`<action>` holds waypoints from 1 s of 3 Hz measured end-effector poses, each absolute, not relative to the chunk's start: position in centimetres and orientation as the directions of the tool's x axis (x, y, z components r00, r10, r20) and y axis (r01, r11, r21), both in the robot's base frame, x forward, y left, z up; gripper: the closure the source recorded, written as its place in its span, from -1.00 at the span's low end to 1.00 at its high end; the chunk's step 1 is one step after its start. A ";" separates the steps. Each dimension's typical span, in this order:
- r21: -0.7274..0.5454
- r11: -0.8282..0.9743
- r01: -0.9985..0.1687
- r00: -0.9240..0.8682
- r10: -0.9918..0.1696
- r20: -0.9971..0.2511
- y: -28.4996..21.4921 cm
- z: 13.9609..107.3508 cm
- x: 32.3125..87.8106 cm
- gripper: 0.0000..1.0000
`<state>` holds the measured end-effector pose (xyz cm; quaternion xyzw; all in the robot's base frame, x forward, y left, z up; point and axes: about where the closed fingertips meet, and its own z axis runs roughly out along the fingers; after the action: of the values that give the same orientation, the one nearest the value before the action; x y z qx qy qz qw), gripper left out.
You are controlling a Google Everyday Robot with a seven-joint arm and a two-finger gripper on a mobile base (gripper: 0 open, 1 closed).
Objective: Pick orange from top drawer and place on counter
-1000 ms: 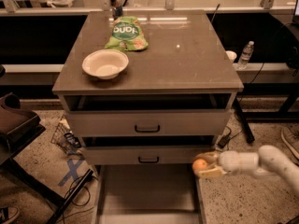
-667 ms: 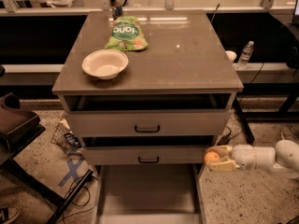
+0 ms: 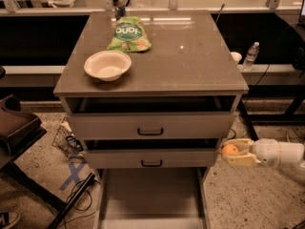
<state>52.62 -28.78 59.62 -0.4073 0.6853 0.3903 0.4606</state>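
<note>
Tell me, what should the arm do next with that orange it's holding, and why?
Probably lift straight up. The gripper holds the orange beside the cabinet's right side, well below the counter. It likely has to rise above the counter's edge before swinging left to set the fruit down on the bare surface right of the white bowl.

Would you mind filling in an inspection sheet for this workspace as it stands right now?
Surface: the counter, grey-brown and glossy.
Job's things: the orange is held off the cabinet's right side, level with the lower drawer front; the bottom drawer is pulled out, its floor bare.
Clutter: white bowl and green snack bag on the counter's left half.
Grippers: the gripper is shut on the orange, right of the cabinet, below counter height.
Cables: dark cables on the floor at left.
Surroundings: water bottle on the ledge at right; wire basket on the floor.
</note>
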 end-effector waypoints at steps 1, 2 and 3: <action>0.136 0.396 -0.908 -0.239 -0.222 -0.945 -29.6 64.9 52.6 1.00; 0.100 0.469 -0.877 -0.244 -0.257 -0.935 -31.0 72.9 53.7 1.00; 0.055 0.545 -0.837 -0.243 -0.278 -0.929 -31.9 81.3 56.6 1.00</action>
<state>56.56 -31.91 81.29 -0.3801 0.7335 0.2884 0.4840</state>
